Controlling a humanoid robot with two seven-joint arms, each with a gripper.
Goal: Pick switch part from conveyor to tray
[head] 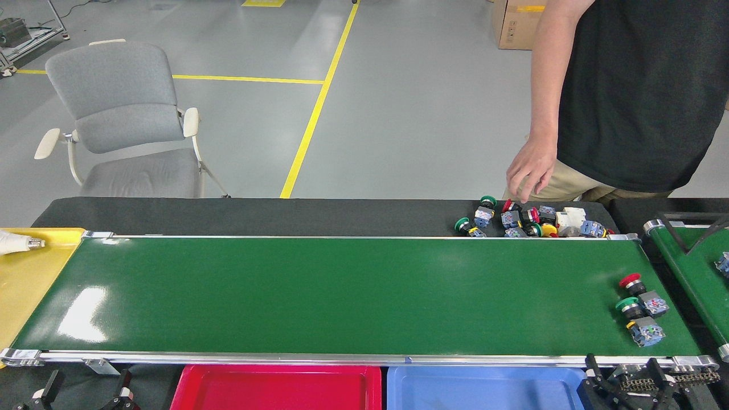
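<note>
The conveyor (342,296) stretches across the view, bare except at its right end, where a red-capped switch part (642,292) and a green-capped switch part (639,321) lie side by side, nearly touching. Below its near rail sit a red tray (273,390) and a blue tray (484,390). The step in hand looks like waiting to pick. The right gripper (626,387) hovers low by the rail, jaws apart and empty; the left gripper (85,390) likewise stands spread. Next, the right gripper likely must reach over the rail to a part.
</note>
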